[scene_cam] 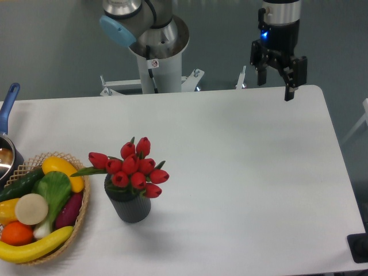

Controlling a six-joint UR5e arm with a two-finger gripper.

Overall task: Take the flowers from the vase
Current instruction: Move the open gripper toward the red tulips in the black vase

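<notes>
The flowers, a bunch of red tulip buds with green leaves, stand upright in the vase, a small dark grey ribbed cylinder on the front left part of the white table. My gripper hangs far off at the back right, above the table's far edge. Its fingers are spread apart and hold nothing. The stems are hidden inside the vase.
A woven basket of vegetables and fruit sits at the front left, close to the vase. A pot with a blue handle shows at the left edge. The arm's base stands behind the table.
</notes>
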